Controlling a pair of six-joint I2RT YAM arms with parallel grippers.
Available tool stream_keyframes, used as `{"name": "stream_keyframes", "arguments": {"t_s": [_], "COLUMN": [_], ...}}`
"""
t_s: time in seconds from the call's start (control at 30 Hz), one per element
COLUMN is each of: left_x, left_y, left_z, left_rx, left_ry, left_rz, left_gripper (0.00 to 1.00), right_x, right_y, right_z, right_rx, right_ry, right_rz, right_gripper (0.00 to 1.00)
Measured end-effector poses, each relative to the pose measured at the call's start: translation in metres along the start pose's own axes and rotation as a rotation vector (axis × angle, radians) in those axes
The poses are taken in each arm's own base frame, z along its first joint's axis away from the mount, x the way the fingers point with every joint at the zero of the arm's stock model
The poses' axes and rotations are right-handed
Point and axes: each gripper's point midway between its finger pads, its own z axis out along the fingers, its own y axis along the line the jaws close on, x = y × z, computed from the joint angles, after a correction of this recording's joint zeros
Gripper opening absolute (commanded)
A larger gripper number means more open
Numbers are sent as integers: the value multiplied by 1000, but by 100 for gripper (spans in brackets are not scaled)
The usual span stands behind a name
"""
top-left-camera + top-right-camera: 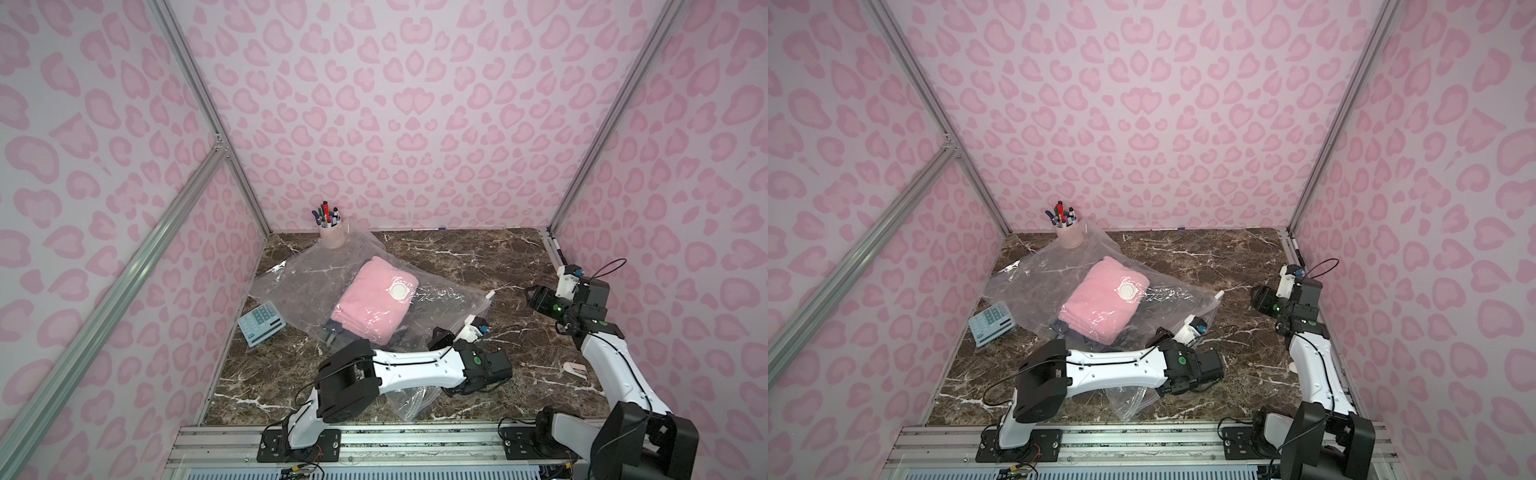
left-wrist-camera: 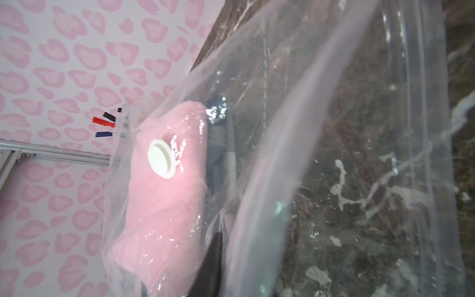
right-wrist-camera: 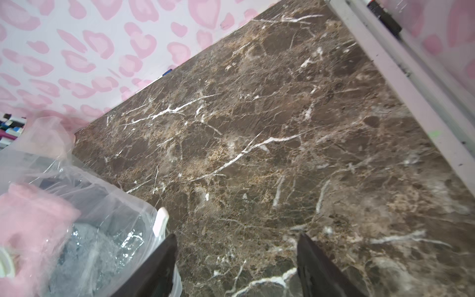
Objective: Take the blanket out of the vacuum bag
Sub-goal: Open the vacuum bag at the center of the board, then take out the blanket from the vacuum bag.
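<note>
Blanket (image 1: 370, 309) lies folded inside the vacuum bag (image 1: 299, 282) on the worktop (image 1: 457, 257), leftward of and beyond the left pincer (image 1: 439, 334), which is pinched together, seemingly on the bag's mouth edge. The right pincer (image 3: 236, 236), jaws apart, hovers beside the slider clip (image 3: 160, 222), farther off.

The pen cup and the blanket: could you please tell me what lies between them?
Only clear plastic of the vacuum bag, lying on the table, as both top views show.
</note>
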Motion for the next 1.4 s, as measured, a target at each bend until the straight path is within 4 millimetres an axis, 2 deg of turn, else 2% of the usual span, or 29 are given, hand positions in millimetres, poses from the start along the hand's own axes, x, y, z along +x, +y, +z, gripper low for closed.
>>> {"name": "stream_keyframes", "arguments": {"t_s": [0.13, 0.2, 0.4, 0.53, 0.6, 0.67, 0.73, 0.83, 0.93, 1.07, 1.27, 1.4], "left_x": [-2, -3, -24, -56, -68, -76, -82, -80, -68, -49, -37, -36], "left_y": [38, 49, 59, 83, 97, 108, 116, 125, 138, 154, 168, 171], "left_z": [5, 13, 34, 32, 27, 22, 20, 19, 12, 2, -7, -7], "left_rx": [113, 185, 294, 258, 229, 205, 178, 153, 136, 126, 134, 134], "left_ry": [-38, -60, -129, -198, -241, -271, -288, -294, -309, -342, -382, -397], "left_rz": [-146, -216, -305, -385, -422, -449, -469, -484, -514, -559, -582, -582], "left_gripper": [4, 4, 4, 4, 4, 4, 4, 4, 4, 4, 5, 4], "right_x": [13, 17, 25, 49, 68, 83, 94, 100, 103, 103, 141, 153], "right_y": [19, 38, 120, 166, 179, 180, 178, 181, 197, 234, 270, 316], "right_z": [-3, -7, -34, -60, -71, -74, -71, -66, -60, -50, -17, -8], "right_rx": [-94, -161, -407, -555, -618, -635, -639, -646, -661, -702, -736, -797], "right_ry": [5, 5, -7, 21, 41, 52, 62, 69, 99, 137, 255, 267], "right_rz": [1, -19, -91, -103, -84, -34, 23, 77, 82, 37, 2, -36], "right_gripper": [73, 73, 73, 73, 75, 74, 73, 72, 72, 72, 71, 71]}}
